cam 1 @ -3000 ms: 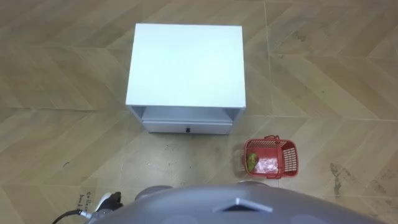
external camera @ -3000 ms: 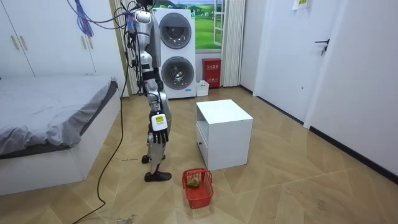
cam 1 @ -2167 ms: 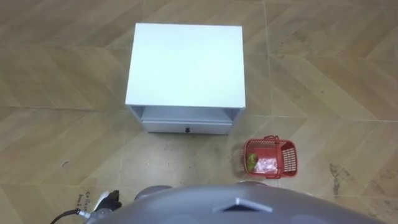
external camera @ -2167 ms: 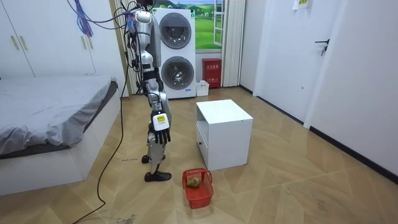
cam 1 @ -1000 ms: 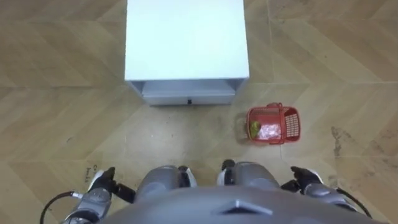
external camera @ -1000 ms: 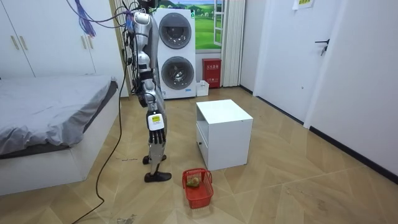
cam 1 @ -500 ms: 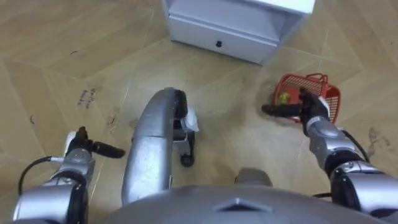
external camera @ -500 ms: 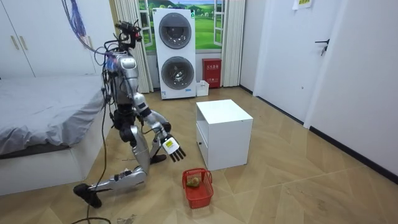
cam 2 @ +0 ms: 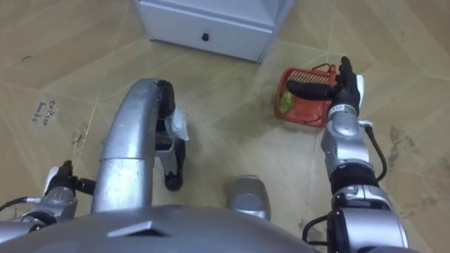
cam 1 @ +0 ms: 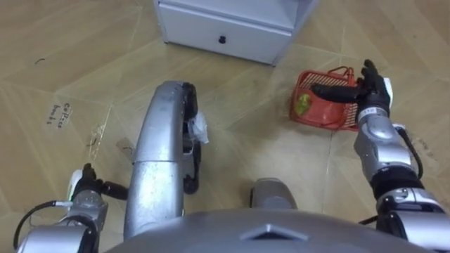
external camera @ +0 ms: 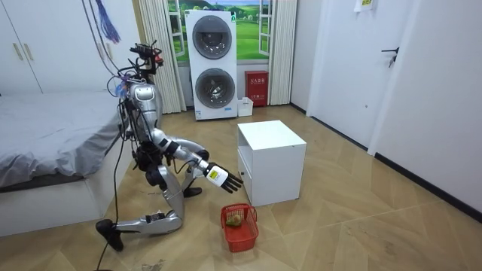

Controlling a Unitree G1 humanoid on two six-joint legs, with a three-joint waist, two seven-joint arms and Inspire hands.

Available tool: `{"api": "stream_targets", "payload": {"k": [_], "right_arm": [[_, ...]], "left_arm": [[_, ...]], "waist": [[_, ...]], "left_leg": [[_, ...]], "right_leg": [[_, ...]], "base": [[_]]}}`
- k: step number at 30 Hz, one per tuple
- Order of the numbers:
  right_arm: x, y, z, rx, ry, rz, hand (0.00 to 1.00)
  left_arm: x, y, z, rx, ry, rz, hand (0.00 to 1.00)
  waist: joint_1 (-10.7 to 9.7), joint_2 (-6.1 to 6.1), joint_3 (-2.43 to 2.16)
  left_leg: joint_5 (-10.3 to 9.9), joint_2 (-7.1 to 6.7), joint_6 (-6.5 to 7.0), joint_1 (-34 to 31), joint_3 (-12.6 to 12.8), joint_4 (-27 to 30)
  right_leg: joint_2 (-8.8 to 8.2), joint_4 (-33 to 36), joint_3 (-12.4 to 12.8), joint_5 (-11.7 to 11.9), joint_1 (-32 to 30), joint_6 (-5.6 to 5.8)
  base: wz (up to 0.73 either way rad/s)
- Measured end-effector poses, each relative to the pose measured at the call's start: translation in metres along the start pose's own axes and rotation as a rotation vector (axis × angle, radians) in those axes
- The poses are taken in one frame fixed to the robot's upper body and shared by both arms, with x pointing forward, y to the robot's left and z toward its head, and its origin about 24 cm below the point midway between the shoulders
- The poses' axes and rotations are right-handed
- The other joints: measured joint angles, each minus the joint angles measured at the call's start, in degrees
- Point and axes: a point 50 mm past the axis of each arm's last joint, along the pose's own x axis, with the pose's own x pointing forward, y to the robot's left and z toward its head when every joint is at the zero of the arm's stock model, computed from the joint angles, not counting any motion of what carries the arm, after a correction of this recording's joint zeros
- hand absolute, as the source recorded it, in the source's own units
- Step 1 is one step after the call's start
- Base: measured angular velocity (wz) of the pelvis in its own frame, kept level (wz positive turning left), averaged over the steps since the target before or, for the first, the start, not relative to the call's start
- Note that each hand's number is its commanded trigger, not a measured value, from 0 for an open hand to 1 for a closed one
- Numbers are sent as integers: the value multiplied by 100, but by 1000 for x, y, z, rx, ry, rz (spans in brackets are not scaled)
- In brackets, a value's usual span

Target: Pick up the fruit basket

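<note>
Basket: red fruit basket (cam 1: pixel 325 112) on floor (cam 1: pixel 84 63), near nightstand (cam 1: pixel 225 31) front corner, unlifted.
Right hand (cam 1: pixel 371 95): above basket, fingers straight, apart, holding nothing.
Left hand (cam 1: pixel 88 197): idle, low.
Remaining: grasp, lift.

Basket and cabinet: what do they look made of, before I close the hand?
The basket looks like moulded red plastic: slotted lattice walls with a slight sheen. The cabinet looks like white laminated board, smooth and matt with square edges, though painted wood is possible. Its small dark knob could be metal or plastic; I cannot tell which.
</note>
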Motion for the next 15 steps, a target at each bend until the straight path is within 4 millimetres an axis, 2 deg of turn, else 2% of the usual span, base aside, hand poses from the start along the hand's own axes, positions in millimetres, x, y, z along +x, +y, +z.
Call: {"api": "stream_targets", "payload": {"k": [1,2,6,10,15], "right_arm": [[0,-1,2,-3,-8,-6,0],[0,-2,3,-12,-13,-17,0],[2,-10,6,-32,-24,-63,0],[2,-14,9,-43,-37,-88,0],[3,-20,26,-48,-105,-117,0]], "left_arm": [[-1,-1,-6,4,11,-2,0],[-2,-1,-11,8,24,-6,0],[-6,-3,-29,25,61,-17,0],[-8,-4,-35,31,71,-21,0],[-9,-5,-41,47,82,-26,0]], "waist": [[-45,0,0],[-83,-15,-11],[-105,-16,-11],[-162,-35,-25],[-166,-43,-33]], "left_leg": [[6,-11,-30,17,-10,-11],[21,-83,-68,30,-25,-42],[4,-117,-163,120,-68,-71],[23,-175,-205,121,-77,-123],[30,-175,-218,123,-71,-143]], "right_leg": [[-17,-3,10,-8,7,-13],[-53,-14,21,-9,16,-13],[-74,-2,154,-18,15,-8],[-110,13,150,-18,7,-7],[-134,9,156,-33,-8,21]], "base": [[0],[-11],[-14],[1],[0]]}}
